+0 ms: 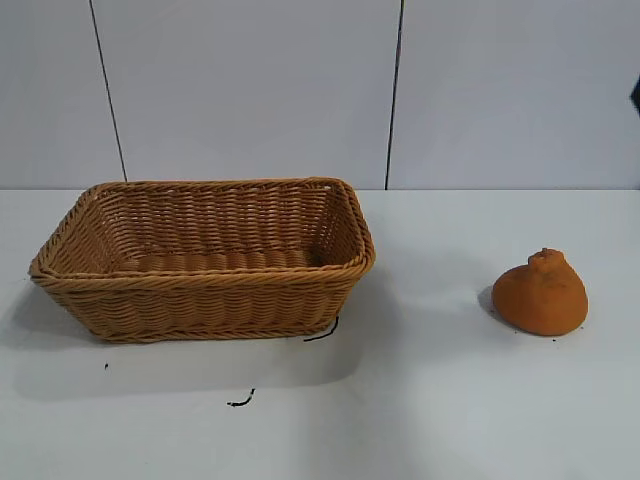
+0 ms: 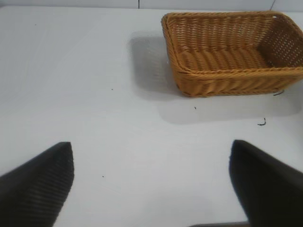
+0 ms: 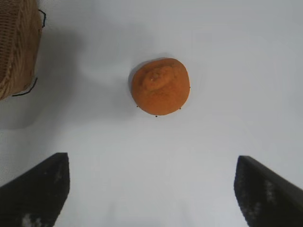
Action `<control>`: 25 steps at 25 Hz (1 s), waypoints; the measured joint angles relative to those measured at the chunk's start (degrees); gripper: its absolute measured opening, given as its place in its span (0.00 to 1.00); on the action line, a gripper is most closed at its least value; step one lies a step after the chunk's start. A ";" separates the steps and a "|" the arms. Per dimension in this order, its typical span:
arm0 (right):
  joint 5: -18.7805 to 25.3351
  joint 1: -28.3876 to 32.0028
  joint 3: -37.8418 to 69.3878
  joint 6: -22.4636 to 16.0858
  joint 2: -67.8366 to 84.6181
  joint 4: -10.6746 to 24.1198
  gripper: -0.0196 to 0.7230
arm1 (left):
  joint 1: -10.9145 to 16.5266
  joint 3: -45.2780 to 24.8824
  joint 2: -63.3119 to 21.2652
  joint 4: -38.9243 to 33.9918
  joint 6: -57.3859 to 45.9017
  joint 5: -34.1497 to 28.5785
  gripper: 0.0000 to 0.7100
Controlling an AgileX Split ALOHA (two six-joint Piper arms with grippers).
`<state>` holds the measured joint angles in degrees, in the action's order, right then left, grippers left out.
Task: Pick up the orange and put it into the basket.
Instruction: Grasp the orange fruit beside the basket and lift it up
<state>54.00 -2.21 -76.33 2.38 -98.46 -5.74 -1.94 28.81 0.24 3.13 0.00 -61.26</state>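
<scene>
A lab-like test bench: a plain white table (image 1: 450, 400) with small black marks (image 1: 240, 401), backed by a bare grey panelled wall (image 1: 250, 90) with dark seams.

Black, wedge-shaped, finely ribbed fingers (image 2: 38, 184) on both grippers, 2 apiece.

Orange (image 1: 540, 294) unobstructed; basket (image 1: 205, 303) well apart.

There was one orange (image 1: 540, 293) and one wicker basket (image 1: 205, 297) on one white table (image 1: 430, 400). Two grippers showed (each only in its own wrist view): the left gripper (image 2: 151, 182) and the right gripper (image 3: 152, 187).
</scene>
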 joint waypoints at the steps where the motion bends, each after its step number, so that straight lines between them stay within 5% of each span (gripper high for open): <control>1: 0.00 0.00 -1.13 -0.11 -2.59 0.00 0.94 | 0.00 0.00 0.00 0.00 0.00 0.00 0.90; 18: -4.76 0.00 -4.48 -1.59 -23.79 -0.21 0.91 | 0.00 0.00 0.00 0.00 0.00 0.00 0.90; 21: -4.82 0.00 -4.48 -1.59 -23.85 -0.26 0.70 | 0.00 0.00 0.00 0.00 0.00 0.00 0.90; 25: -4.01 0.00 -4.82 -1.59 -23.75 -0.26 0.21 | 0.00 0.00 0.00 0.00 0.00 0.00 0.90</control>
<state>49.98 -2.21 -81.14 0.79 -122.21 -6.00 -1.94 28.81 0.24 3.13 0.00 -61.26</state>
